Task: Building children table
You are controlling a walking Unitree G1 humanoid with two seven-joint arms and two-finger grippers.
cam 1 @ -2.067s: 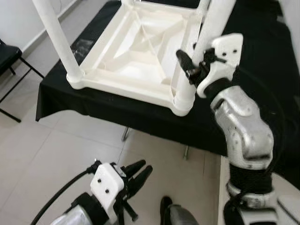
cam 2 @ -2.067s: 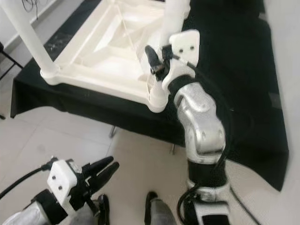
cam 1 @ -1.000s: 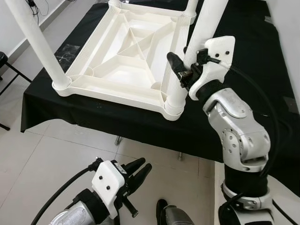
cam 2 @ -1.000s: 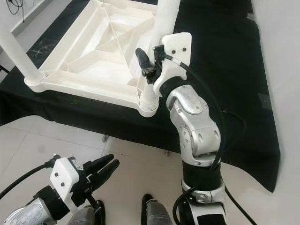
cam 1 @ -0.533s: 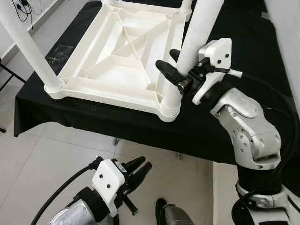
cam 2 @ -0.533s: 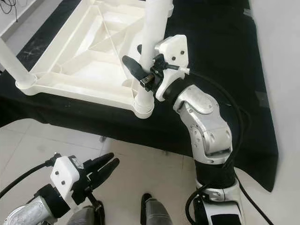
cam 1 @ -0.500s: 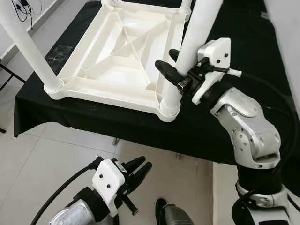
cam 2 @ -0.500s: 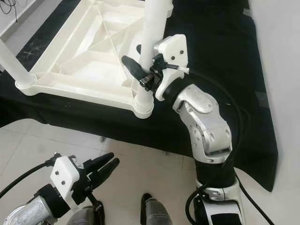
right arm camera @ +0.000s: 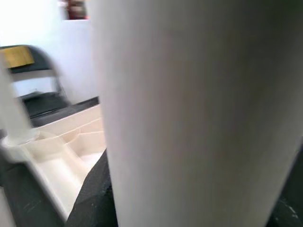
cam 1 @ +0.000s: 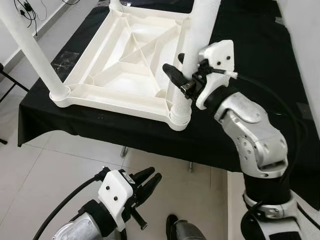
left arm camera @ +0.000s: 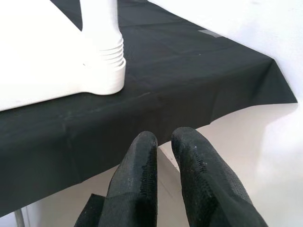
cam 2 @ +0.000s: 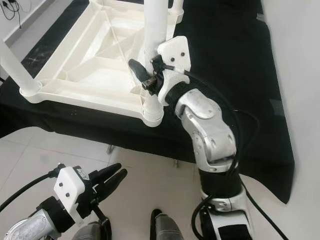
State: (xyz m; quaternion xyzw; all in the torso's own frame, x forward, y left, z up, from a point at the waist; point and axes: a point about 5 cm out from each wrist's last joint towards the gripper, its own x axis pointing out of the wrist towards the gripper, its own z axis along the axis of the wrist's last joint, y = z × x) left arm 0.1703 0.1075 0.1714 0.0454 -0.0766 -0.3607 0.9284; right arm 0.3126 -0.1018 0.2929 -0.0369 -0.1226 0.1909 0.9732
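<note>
- Black cloth covers a work surface that stands on pale floor tiles, and the white children table lies upside down on it, ribbed underside facing up.
- One table leg stands upright in the near corner socket at the cloth's front edge; another leg rises from the near corner on the robot's left.
- Around the near leg sits the right gripper, one black finger on each side of the tube, pinching it just above the socket; the right wrist view shows the leg right up against the camera.
- Well below the cloth's edge, over the floor, hangs the left gripper, its fingers almost together and holding nothing.
</note>
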